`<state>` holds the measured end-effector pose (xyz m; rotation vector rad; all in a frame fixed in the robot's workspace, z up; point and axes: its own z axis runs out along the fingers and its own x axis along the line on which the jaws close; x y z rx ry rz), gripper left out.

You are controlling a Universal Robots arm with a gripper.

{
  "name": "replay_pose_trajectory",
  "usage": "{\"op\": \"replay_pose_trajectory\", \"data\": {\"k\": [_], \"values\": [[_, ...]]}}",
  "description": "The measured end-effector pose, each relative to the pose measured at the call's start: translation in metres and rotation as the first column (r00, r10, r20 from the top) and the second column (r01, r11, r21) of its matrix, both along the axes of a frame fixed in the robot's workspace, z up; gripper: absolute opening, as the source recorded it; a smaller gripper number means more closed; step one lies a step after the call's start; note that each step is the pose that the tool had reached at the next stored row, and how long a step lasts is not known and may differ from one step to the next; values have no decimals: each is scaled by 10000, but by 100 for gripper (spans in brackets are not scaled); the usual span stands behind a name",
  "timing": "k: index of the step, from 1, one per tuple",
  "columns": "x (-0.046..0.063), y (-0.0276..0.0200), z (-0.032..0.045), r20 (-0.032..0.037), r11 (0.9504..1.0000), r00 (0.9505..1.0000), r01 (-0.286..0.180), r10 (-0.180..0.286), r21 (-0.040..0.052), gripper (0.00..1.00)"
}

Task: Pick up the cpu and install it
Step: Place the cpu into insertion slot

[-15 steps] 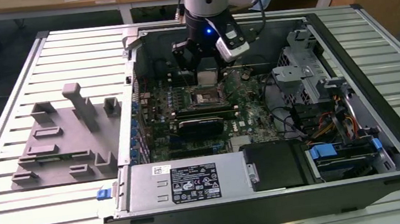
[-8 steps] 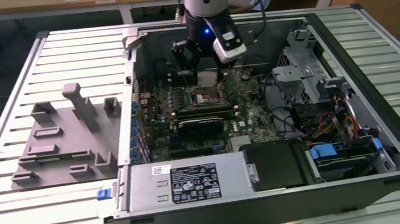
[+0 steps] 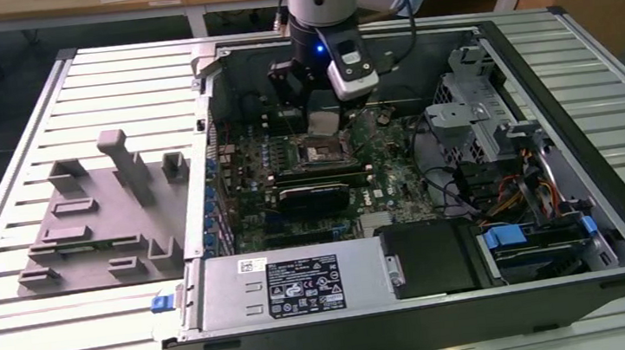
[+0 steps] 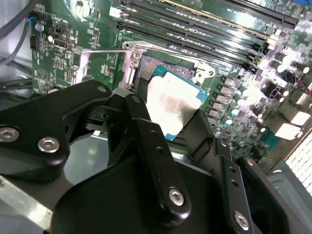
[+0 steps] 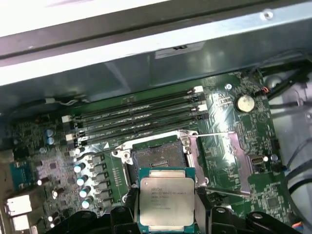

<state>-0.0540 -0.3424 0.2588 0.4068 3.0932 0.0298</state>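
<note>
You've got the cpu (image 5: 167, 201) clamped by two opposite edges between the gripper's (image 5: 167, 212) fingers (image 4: 145, 132), poised close by the open socket (image 5: 158, 158) on the board; it's probably light, stiff and slick-topped, with a fragile underside, so grip the edges only.

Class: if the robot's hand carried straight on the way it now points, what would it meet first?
Most likely the open socket on the motherboard: the hand, gripping the cpu, points down towards it. Depth is unclear, so exact alignment is uncertain.
</note>
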Motion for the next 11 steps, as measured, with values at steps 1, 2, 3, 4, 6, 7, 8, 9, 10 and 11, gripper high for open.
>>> {"op": "replay_pose_trajectory", "data": {"k": [1,2,3,4,6,7,8,9,10,11], "values": [[0,0,0,0,9999,9999,143,-143,0,54],[0,0,0,0,9996,9996,291,-291,0,54],[0,0,-1,0,9990,9990,445,-445,1,54],[0,0,-1,0,9982,9982,605,-605,0,54],[0,0,-1,0,9956,9956,934,-934,0,54],[0,0,-1,0,9940,9940,1097,-1097,-1,54],[0,0,-2,0,9920,9920,1265,-1265,-1,54],[0,0,-2,0,9898,9898,1421,-1421,-1,54],[0,0,-2,0,9876,9876,1571,-1571,-1,54],[0,0,-2,0,9851,9851,1717,-1717,0,54]]}}
